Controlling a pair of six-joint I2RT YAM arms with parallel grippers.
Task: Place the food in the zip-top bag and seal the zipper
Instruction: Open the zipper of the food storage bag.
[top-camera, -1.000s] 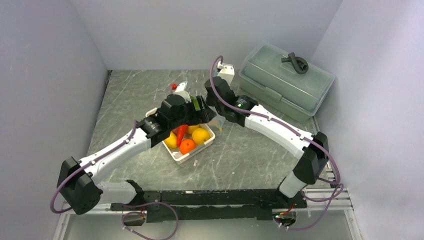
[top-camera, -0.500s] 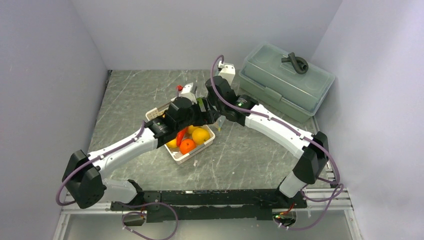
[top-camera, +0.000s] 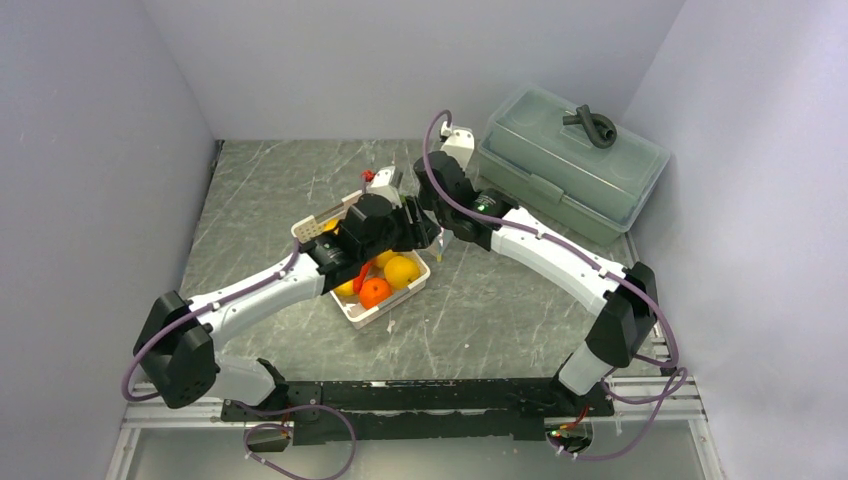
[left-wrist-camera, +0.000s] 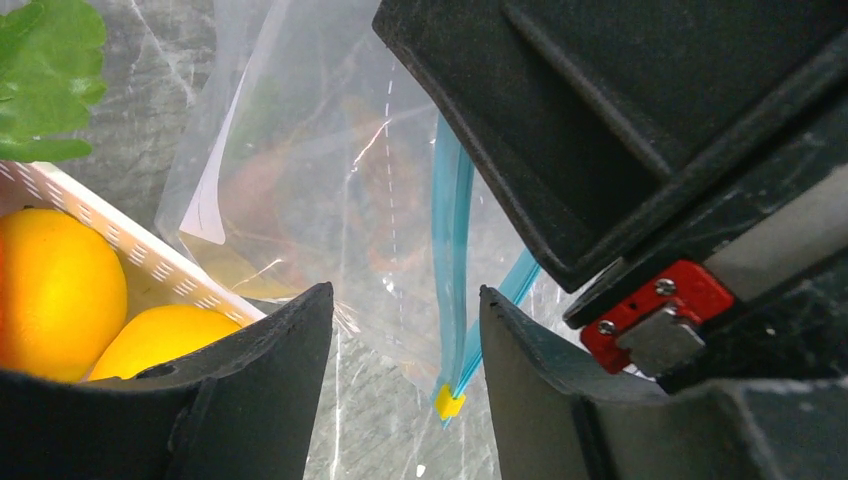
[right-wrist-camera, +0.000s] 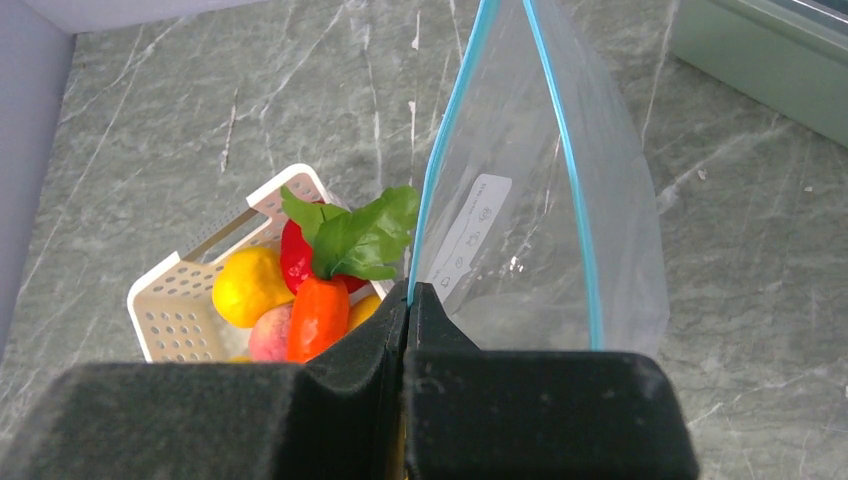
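At lower centre of the right wrist view, right gripper (right-wrist-camera: 407, 292) fingers were clamped on the bag (right-wrist-camera: 530, 200) mouth edge. Left gripper (left-wrist-camera: 405, 310) fingers stood apart, zipper (left-wrist-camera: 451, 240) visible in the gap. Food (right-wrist-camera: 318, 310) lay in the basket (right-wrist-camera: 175, 300), lower left.

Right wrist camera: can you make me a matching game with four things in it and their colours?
Things:
1. carrot
2. zipper
3. basket
4. lidded box

Colours:
A. white
B. grey-green
C. orange
D. teal

Pairs: 1-C, 2-D, 3-A, 4-B
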